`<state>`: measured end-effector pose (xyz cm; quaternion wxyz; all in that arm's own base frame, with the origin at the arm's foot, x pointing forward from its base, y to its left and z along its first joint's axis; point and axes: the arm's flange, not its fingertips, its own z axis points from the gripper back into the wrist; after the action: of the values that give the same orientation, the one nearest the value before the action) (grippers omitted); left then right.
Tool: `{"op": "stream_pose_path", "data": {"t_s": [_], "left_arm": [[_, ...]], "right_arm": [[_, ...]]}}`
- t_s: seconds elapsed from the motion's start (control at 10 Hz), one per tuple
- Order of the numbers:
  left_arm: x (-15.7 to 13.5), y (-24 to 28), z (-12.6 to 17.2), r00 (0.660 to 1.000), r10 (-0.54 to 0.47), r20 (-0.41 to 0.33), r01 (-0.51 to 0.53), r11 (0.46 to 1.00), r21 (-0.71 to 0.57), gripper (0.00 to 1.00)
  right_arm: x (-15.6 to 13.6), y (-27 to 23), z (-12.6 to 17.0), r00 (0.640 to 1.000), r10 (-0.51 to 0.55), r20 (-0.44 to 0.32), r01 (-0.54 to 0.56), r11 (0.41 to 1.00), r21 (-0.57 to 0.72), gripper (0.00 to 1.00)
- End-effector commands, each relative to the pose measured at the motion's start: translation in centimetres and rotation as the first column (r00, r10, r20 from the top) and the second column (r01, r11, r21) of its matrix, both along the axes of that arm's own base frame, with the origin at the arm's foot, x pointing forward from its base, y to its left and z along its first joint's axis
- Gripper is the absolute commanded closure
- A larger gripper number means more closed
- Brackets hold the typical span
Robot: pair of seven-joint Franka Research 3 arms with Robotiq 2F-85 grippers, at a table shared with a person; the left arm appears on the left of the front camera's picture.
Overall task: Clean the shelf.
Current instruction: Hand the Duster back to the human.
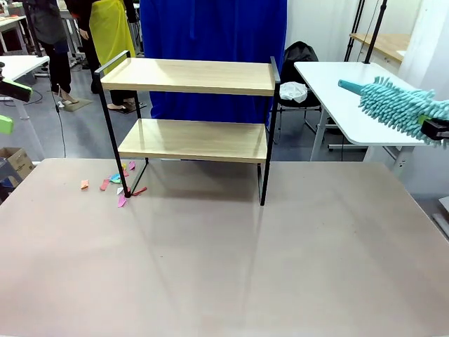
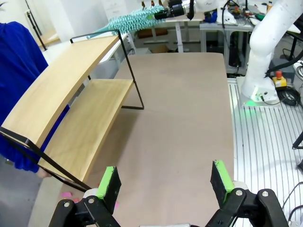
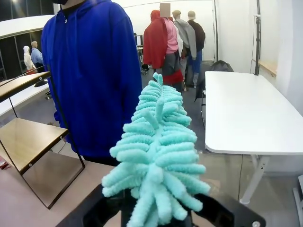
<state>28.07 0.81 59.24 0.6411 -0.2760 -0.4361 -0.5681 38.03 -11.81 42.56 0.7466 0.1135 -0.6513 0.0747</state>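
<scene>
Grey-brown table (image 1: 231, 267) lies bare in its near half, so the duster has room to come in low. Nearest the camera in the left wrist view, the left gripper (image 2: 165, 182) hangs with its jaws spread wide and nothing between them, off at the shelf's left end. Further back stands the shelf (image 1: 189, 105), a two-tier rack at the table's far edge, both boards bare; small coloured paper scraps (image 1: 116, 182) sit on the table by its left foot. Out at the right, above and well apart from the shelf, the right gripper (image 1: 436, 129) is clamped on the head of a teal fluffy duster (image 1: 396, 102), though the fingers themselves are mostly hidden behind the fluff. A person in a blue hoodie (image 3: 92, 71) stands behind the shelf. Best approach, I judge: bring the duster head flat to the top board, sweep end to end with light pressure, and stay clear of the raised side rails
</scene>
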Motion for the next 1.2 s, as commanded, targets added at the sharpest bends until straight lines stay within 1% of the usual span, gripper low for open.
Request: {"op": "stream_pose_path", "data": {"t_s": [0.0, 1.1], "left_arm": [[0.25, -0.15, 0.03, 1.0, -0.018, 0.023, 0.018, 1.0, -0.017, 0.0], [0.25, -0.15, 0.03, 1.0, -0.018, 0.023, 0.018, 1.0, -0.017, 0.0]], "right_arm": [[-0.16, 0.07, 0.6, 1.0, -0.001, 0.004, 0.001, 1.0, -0.001, 0.84], [-0.16, 0.07, 0.6, 1.0, -0.001, 0.004, 0.001, 1.0, -0.001, 0.84]]}}
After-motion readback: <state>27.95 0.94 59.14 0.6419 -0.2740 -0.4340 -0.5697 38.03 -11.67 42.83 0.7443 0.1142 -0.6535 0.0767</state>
